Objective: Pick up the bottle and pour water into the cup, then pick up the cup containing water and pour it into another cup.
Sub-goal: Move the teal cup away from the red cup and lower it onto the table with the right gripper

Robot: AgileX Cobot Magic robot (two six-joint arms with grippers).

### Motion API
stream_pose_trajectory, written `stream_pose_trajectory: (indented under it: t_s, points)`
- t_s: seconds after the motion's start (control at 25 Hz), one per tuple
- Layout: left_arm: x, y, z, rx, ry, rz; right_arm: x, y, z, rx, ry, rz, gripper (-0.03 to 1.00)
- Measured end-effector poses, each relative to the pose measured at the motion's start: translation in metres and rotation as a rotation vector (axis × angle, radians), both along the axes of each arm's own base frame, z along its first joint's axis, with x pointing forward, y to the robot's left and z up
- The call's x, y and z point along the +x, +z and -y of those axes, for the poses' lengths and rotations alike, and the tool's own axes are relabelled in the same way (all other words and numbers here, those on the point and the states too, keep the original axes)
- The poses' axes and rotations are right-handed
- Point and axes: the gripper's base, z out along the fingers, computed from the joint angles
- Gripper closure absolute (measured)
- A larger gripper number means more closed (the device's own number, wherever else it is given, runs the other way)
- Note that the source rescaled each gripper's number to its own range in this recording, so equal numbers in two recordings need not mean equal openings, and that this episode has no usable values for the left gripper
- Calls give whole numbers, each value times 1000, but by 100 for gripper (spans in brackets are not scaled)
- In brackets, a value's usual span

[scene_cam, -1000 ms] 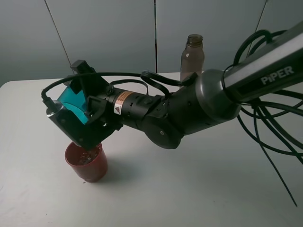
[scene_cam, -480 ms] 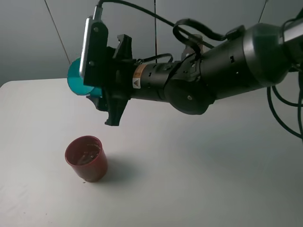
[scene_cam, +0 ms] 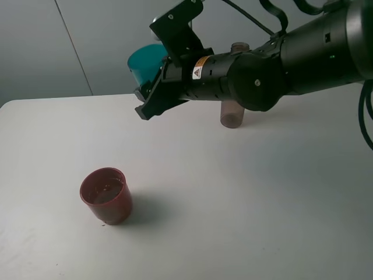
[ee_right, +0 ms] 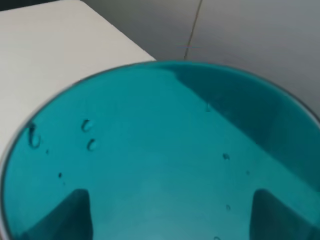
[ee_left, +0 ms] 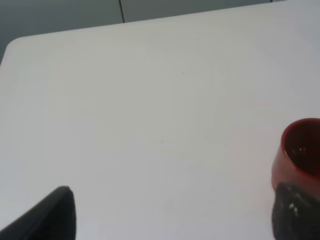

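Observation:
My right gripper (scene_cam: 158,73) is shut on the teal cup (scene_cam: 144,62) and holds it high above the back of the table, left of the bottle. In the right wrist view the teal cup (ee_right: 160,150) fills the frame, droplets on its wall, and the fingers (ee_right: 75,212) show through it. The red-brown cup (scene_cam: 106,195) stands at the front left with liquid in it. It also shows in the left wrist view (ee_left: 299,150), next to one finger of my open, empty left gripper (ee_left: 172,220). The smoky bottle (scene_cam: 233,114) stands at the back, mostly hidden by the right arm.
The white table (scene_cam: 245,210) runs to a grey panelled wall (scene_cam: 76,46) at the back. The thick right arm (scene_cam: 274,64) and its cables (scene_cam: 367,116) span the upper right, above the table's back edge.
The right gripper has lifted the teal cup from its tipped pose over the red-brown cup, swung it up and rightward toward the back, and turned it. The red-brown cup has stayed in place.

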Motion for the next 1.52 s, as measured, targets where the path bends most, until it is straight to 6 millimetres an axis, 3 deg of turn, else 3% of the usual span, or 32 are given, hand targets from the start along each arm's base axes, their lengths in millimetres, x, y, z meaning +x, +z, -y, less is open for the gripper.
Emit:
stream_pose_trajectory:
  t_s: [0.16, 0.8, 1.28, 1.52]
  points:
    - [0, 0, 0, 0, 0, 0, -2, -9, 6, 12, -34, -32, 89]
    - [0, 0, 0, 0, 0, 0, -19, -54, 62, 117, -172, 41, 89]
    - [0, 0, 0, 0, 0, 0, -18, -113, 66, -17, -199, -48, 89]
    - [0, 0, 0, 0, 0, 0, -19, -127, 67, -47, -201, -76, 89]
